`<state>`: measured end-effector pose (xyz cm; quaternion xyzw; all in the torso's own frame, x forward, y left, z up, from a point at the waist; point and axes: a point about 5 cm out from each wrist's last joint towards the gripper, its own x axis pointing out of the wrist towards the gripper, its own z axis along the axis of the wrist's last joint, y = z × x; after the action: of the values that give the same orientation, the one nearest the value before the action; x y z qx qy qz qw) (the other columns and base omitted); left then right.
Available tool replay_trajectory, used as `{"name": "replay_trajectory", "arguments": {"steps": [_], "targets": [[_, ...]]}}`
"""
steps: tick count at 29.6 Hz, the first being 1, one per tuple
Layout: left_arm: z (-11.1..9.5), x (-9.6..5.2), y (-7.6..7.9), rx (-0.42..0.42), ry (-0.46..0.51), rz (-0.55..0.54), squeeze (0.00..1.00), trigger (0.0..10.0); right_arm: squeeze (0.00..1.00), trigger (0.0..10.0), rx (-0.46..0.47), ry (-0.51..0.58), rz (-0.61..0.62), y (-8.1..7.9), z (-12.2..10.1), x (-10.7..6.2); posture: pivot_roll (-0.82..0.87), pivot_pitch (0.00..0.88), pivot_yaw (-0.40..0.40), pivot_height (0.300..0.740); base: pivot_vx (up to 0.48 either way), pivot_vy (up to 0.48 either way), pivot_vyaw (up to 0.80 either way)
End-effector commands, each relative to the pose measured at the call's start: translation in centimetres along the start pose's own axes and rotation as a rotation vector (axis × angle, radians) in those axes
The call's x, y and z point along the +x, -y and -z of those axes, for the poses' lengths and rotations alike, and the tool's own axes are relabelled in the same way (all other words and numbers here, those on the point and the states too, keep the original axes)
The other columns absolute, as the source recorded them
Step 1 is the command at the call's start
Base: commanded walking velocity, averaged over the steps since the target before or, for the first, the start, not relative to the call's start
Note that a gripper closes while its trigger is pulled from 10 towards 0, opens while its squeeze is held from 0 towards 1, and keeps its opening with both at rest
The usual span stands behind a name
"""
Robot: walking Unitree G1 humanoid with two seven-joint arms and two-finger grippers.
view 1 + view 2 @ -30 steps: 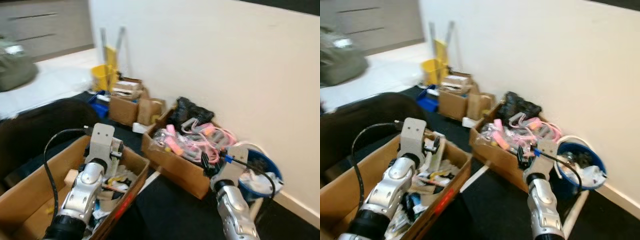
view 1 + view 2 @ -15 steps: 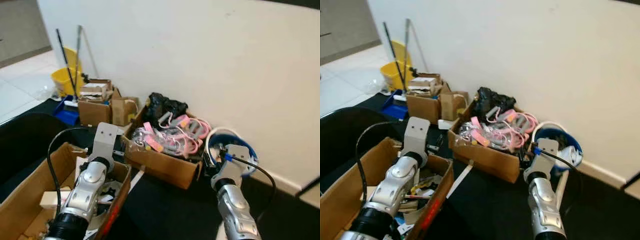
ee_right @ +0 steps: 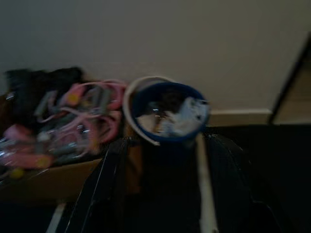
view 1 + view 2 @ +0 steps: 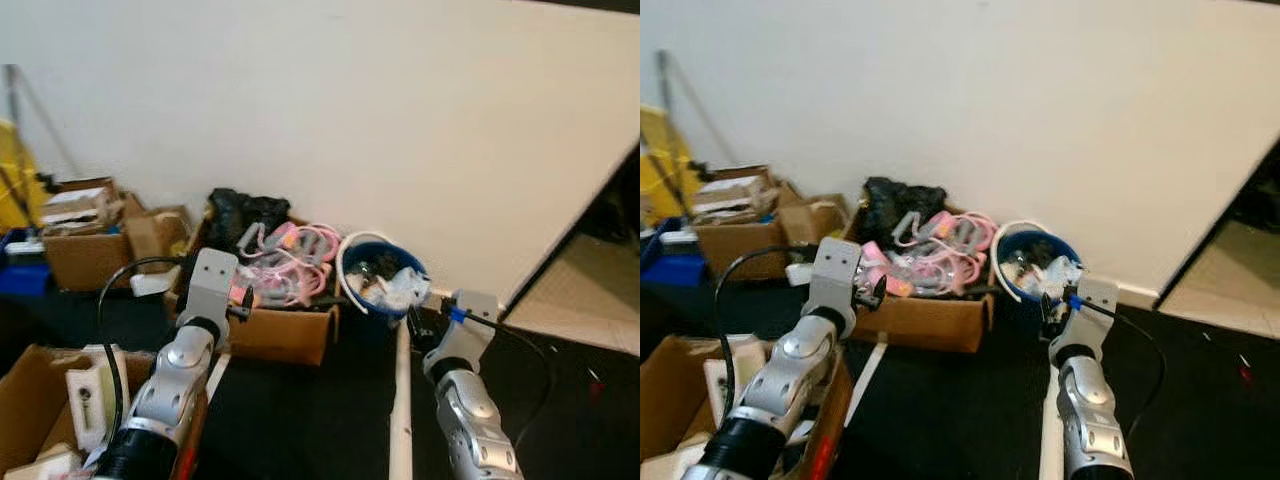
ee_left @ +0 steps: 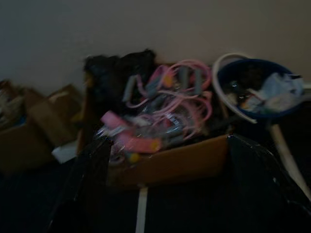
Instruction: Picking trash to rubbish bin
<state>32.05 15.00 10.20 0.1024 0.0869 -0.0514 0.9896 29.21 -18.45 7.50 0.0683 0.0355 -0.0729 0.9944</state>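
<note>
A blue bin (image 4: 381,285) stuffed with trash (image 4: 398,288) is seen beside a cardboard box (image 4: 283,330), both claws spread wide, empty.

Matt cardboard box (image 4: 285,335) (brown), blue plastic bin (image 4: 380,285).

Both silver arms reach forward and up from the lower edge of the head views, each with a black cable looping off its wrist. In the wrist views the left end effector (image 5: 165,184) has its two black fingers (image 5: 85,179) spread wide apart with nothing between them. The right end effector (image 3: 165,184) also has its fingers (image 3: 104,182) apart and empty.
</note>
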Motion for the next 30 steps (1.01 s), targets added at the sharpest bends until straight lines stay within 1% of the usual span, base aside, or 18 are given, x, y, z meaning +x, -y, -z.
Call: {"name": "replay_trajectory", "arguments": {"steps": [1,4,5,7,11,15,18,20,22,24,26,30], "targets": [[0.2,0.0,0.5,0.021,-0.007,0.02,0.0,10.0,0.0,10.0,-0.012,-0.015,0.016,0.3,0.3,-0.2,-0.06,0.073,0.004,0.74,0.0,0.0,-0.8],[0.0,0.1,0.7,0.046,-0.001,0.041,0.0,10.0,0.0,10.0,-0.011,-0.019,0.021,0.4,0.5,-0.3,-0.05,0.067,0.006,0.74,0.0,0.0,-0.8],[0.1,0.2,0.5,0.031,-0.006,0.023,0.0,10.0,0.0,10.0,-0.014,-0.027,0.025,0.4,0.8,-0.4,-0.06,0.071,0.014,0.74,0.0,0.0,-0.8],[0.0,0.2,0.5,0.026,-0.008,0.023,0.0,10.0,0.0,10.0,-0.011,-0.021,0.027,0.5,0.6,-0.5,-0.06,0.072,0.017,0.74,0.0,0.0,-0.8],[-0.3,0.2,1.0,0.056,0.006,0.06,0.0,10.0,0.0,10.0,-0.004,-0.019,0.043,0.9,0.5,-0.6,-0.05,0.069,0.008,0.74,0.0,0.0,-0.8],[0.0,0.2,0.4,0.04,-0.006,0.027,0.0,10.0,0.0,10.0,-0.014,-0.033,0.035,0.4,1.0,-0.7,-0.06,0.07,0.018,0.74,0.0,0.0,-0.8],[-0.1,0.1,0.5,0.041,0.003,0.038,0.0,10.0,0.0,10.0,-0.005,-0.024,0.031,0.2,0.8,-0.7,-0.05,0.07,0.022,0.74,0.0,0.0,-0.8],[-0.1,0.1,0.5,0.043,0.005,0.036,0.0,10.0,0.0,10.0,-0.005,-0.026,0.032,0.2,0.9,-0.8,-0.05,0.064,0.026,0.74,0.0,0.0,-0.8],[0.2,0.1,0.2,0.026,-0.002,0.016,0.0,10.0,0.0,10.0,-0.014,-0.035,0.038,0.3,1.3,-0.9,-0.06,0.064,0.034,0.74,0.0,0.0,-0.8],[0.2,0.0,0.2,0.022,-0.001,0.018,0.0,10.0,0.0,10.0,-0.011,-0.029,0.041,0.3,1.1,-1.0,-0.07,0.065,0.04,0.74,0.0,0.0,-0.8],[0.0,0.1,0.6,0.025,0.008,0.038,0.0,10.0,0.0,10.0,-0.007,-0.021,0.049,0.6,0.9,-1.2,-0.07,0.059,0.035,0.74,0.0,0.0,-0.8],[0.0,0.1,0.8,0.024,0.013,0.044,0.0,10.0,0.0,10.0,-0.018,-0.034,0.056,1.0,1.2,-1.3,-0.08,0.057,0.038,0.74,0.0,0.0,-0.8]]}}
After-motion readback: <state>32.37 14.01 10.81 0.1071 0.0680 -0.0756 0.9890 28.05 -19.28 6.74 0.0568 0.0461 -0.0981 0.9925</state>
